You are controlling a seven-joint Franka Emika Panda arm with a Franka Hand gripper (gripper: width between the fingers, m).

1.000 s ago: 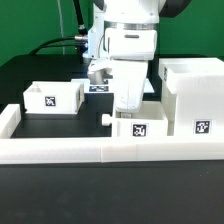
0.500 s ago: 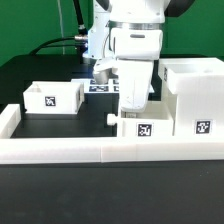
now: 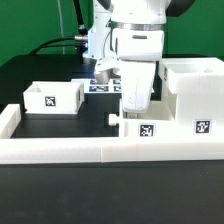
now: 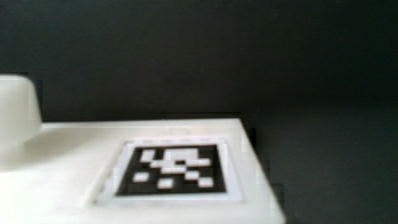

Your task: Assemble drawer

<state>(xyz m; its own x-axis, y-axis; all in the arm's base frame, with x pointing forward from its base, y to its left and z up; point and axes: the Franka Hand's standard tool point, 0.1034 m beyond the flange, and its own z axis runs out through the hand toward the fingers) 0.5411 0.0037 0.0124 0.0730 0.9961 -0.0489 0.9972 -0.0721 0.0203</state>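
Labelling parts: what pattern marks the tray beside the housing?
A black-and-white square tag on the white tray; clearest in wrist view.

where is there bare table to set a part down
The black table is bare between the lone tray and the gripper, behind the low wall. The exterior view's right is crowded: gripper, second tray and housing sit bunched.

Upright white housing, tagged tray beside, second tray apart
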